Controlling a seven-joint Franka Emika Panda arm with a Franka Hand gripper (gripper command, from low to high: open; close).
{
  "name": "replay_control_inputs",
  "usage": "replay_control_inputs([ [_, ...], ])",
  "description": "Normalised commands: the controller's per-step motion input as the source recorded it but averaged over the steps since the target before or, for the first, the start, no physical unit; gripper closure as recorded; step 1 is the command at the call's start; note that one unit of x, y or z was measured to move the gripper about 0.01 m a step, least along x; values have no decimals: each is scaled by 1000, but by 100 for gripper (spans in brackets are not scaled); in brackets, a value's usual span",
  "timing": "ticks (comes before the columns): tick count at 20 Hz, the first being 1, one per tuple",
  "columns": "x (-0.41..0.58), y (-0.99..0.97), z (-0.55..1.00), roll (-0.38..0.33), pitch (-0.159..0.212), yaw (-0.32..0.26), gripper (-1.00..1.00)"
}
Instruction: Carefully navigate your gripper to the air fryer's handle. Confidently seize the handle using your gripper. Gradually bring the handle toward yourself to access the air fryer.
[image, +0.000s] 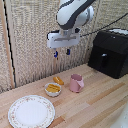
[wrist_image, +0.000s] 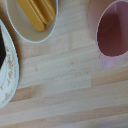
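Observation:
The air fryer (image: 111, 52) is a large matte-black box standing on the wooden table at the exterior view's right. Its handle (image: 103, 61) is a short upright black bar on the front drawer. My gripper (image: 62, 52) hangs from the white arm, high above the table and well to the exterior view's left of the air fryer. Its dark fingertips (image: 68, 51) stand apart with nothing between them. It is apart from the handle. The wrist view shows neither the air fryer nor my fingers.
A pink cup (image: 76, 83) (wrist_image: 113, 33) stands below the gripper. Beside it are a small bowl of yellow food (image: 52, 89) (wrist_image: 34, 15) and an orange item (image: 58, 79). A patterned plate (image: 31, 111) (wrist_image: 7, 67) lies at the front left. A woven wall stands behind.

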Motion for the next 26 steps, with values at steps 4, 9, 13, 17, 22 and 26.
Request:
replay_control_inputs([
  [4,48,-6,-12,-31,6,-287,-100],
  [9,51,-35,0,-31,0,-375,-100],
  [13,110,-46,0,-91,0,-375,-100],
  [17,174,-71,24,-193,0,-321,-100],
  [22,195,-119,11,-305,0,-238,-100],
  [26,113,-166,-70,-363,-2,-191,-100],
])
